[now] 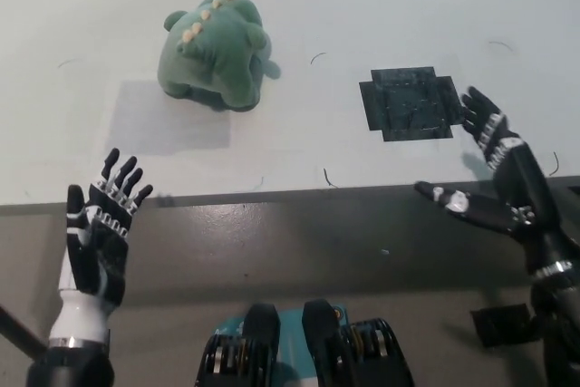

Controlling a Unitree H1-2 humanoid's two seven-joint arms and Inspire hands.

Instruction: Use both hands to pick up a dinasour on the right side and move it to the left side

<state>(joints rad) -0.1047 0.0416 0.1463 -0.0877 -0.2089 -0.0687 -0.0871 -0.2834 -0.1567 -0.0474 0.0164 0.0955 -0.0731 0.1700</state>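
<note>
A green plush dinosaur with cream spikes along its back sits on the white table, left of centre, just above a pale grey square patch. My left hand is at the lower left, below the table's front edge, open with fingers spread and nothing in it. At the lower right my black right hand is also open, fingers apart, over the table's front edge and just right of a dark square marker. Both hands are well away from the dinosaur.
The white table's front edge runs across the middle of the view, with grey floor below. A few thin dark marks lie on the tabletop. A small dark patch sits on the floor at lower right.
</note>
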